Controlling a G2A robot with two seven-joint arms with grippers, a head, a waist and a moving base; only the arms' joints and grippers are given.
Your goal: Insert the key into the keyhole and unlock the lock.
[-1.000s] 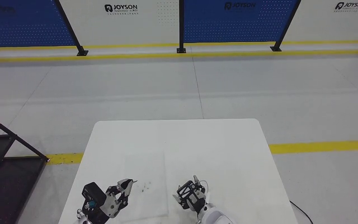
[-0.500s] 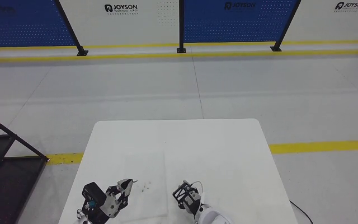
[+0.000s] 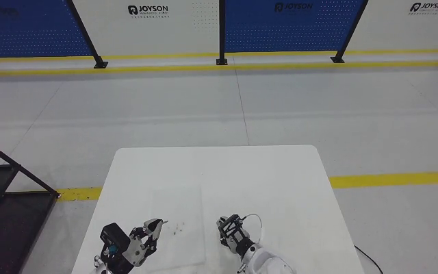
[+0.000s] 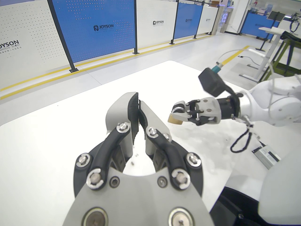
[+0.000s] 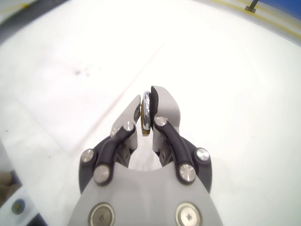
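In the top view, the left end effector (image 3: 155, 225) sat over the near edge of the smooth white table (image 3: 274, 178), its grey fingers drawn together to a point. The right end effector (image 3: 226, 225) was just beside it, across a faint seam in the table top. Since the earlier frames it had turned and edged forward, a thin loop of cable (image 3: 253, 219) still in sight behind it. The left one had not shifted. What the right one carried was too small to tell here. A few dark specks (image 3: 179, 227) lay between the two.

In the left wrist view, the left end effector (image 4: 138, 101) showed its ribbed black pads (image 4: 133, 104) pressed together at the tips. Whether anything thin was pinched there could not be told. Ahead and to one side, the right end effector (image 4: 178, 114) clamped a small brass lock (image 4: 175, 120) with a blocky body, held clear of the table. A black coiled lead ran from its wrist to a small grey box (image 4: 265, 155).

In the right wrist view, the right end effector (image 5: 147, 95) was closed narrowly on the lock (image 5: 146, 109), seen edge-on. The rounded, shiny metal shackle lay against one textured pad, with a sliver of brass beneath. The keyhole face was hidden.
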